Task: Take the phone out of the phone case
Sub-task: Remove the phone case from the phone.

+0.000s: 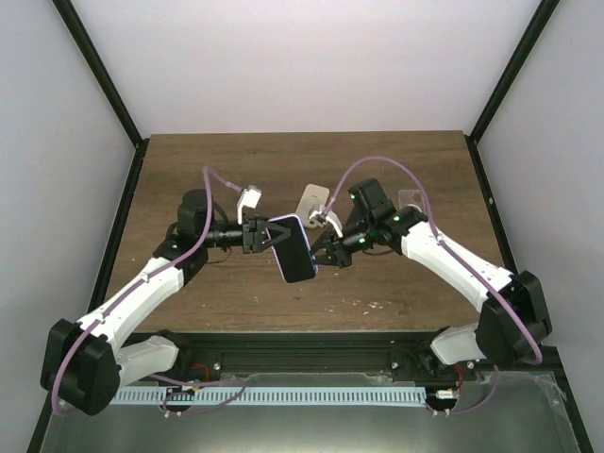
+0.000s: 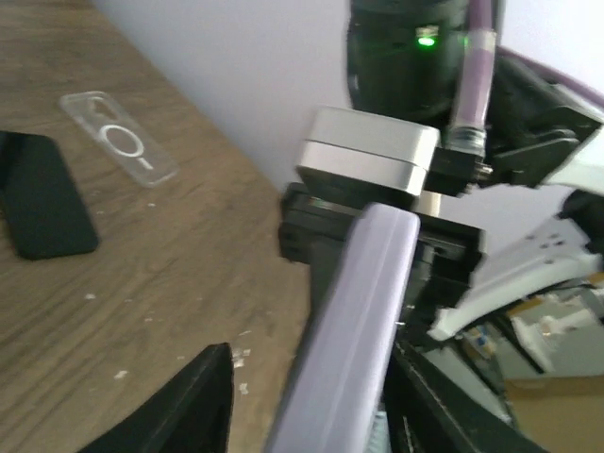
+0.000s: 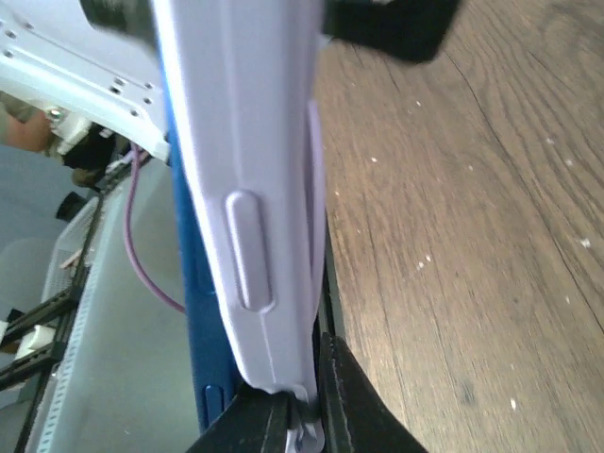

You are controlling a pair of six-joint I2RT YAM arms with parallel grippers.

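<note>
While both arms meet over the middle of the table (image 1: 396, 283), I see the phone (image 1: 296, 251) raised off the wood between them, with its dark screen facing the overhead camera and its long axis running from about 11 to 5 o'clock. The lavender phone case (image 3: 255, 142) wraps its rim. On my right wrist feed a strip of the phone's blue edge shows alongside the lavender wall, just left of the raised side button (image 3: 249, 250), and I cannot tell how far it has lifted from the shell. The left gripper (image 1: 257, 234) sits at the phone's 10 o'clock end. Its jaws stand a little apart around the case's edge, and on my left wrist feed bare wood shows between one finger (image 2: 189, 406) and the lavender side, so that finger is not pressing. The right gripper (image 1: 328, 250) comes in at the phone's 3 o'clock side with its jaws pinched together on the case's thin lip, which fills the bottom of its own camera view. Toward 9 o'clock on the left wrist feed a black phone (image 2: 42, 203) lies flat on the table. A clear case (image 2: 118, 139) with a ring on its back lies just beside it at its 1 o'clock.
</note>
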